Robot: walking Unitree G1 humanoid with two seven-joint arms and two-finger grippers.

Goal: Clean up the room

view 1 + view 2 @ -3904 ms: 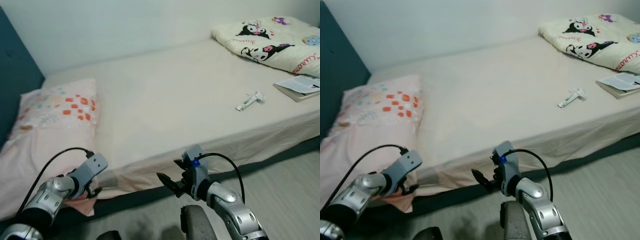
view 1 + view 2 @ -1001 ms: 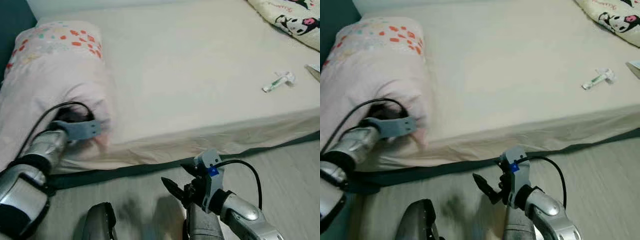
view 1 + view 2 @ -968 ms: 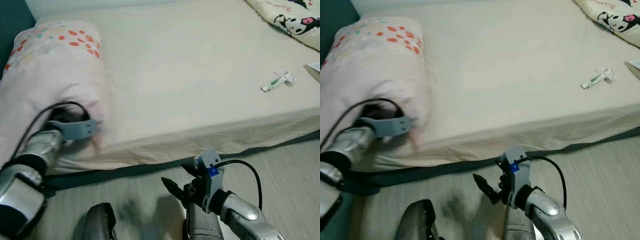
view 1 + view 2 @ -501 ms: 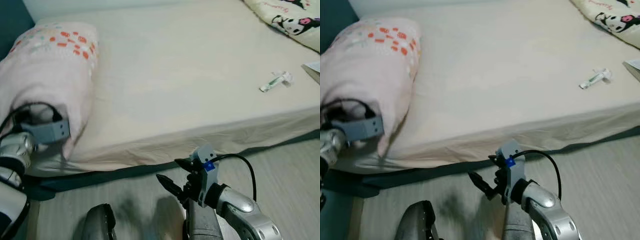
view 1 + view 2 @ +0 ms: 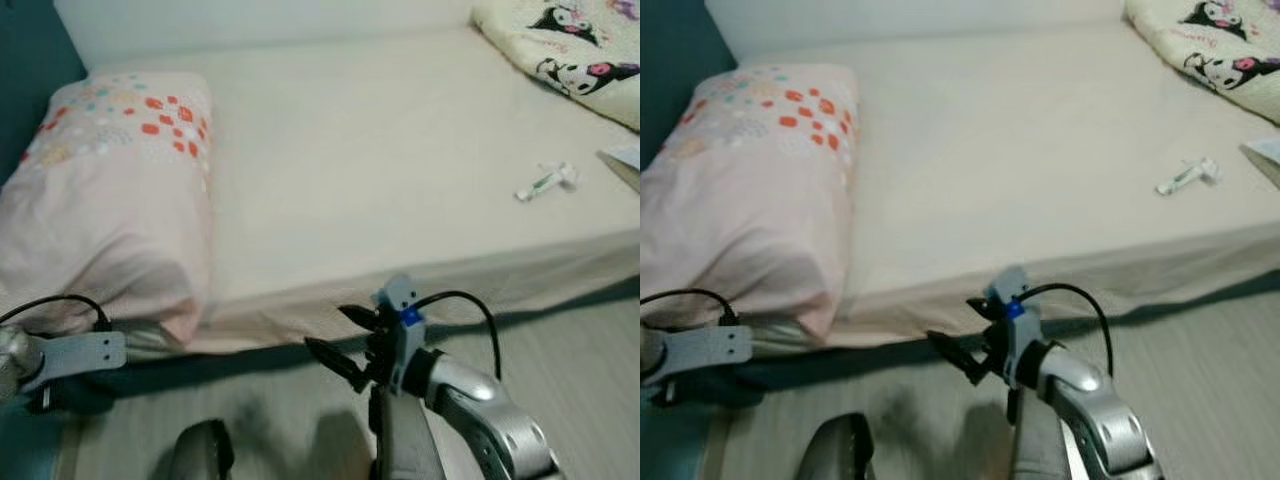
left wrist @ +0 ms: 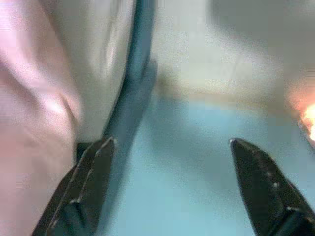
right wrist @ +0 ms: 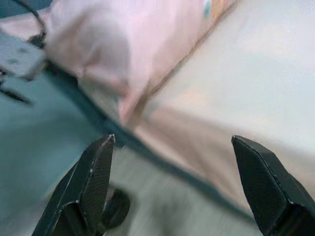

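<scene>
Left end effector (image 6: 167,182) has dropped off the pillow (image 5: 110,220), fingers apart, view blurred; right end effector (image 7: 172,182) apart too.

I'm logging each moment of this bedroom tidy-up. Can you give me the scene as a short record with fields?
place: bed with cream sheet, grey floor beside it
pillow: pink, at the bed's left end, lying free
small tube: on the sheet, far right
cartoon blanket: folded, far right corner
left gripper: open, empty, low by the bed edge beneath the pillow
right gripper: open, empty, above the floor
</scene>
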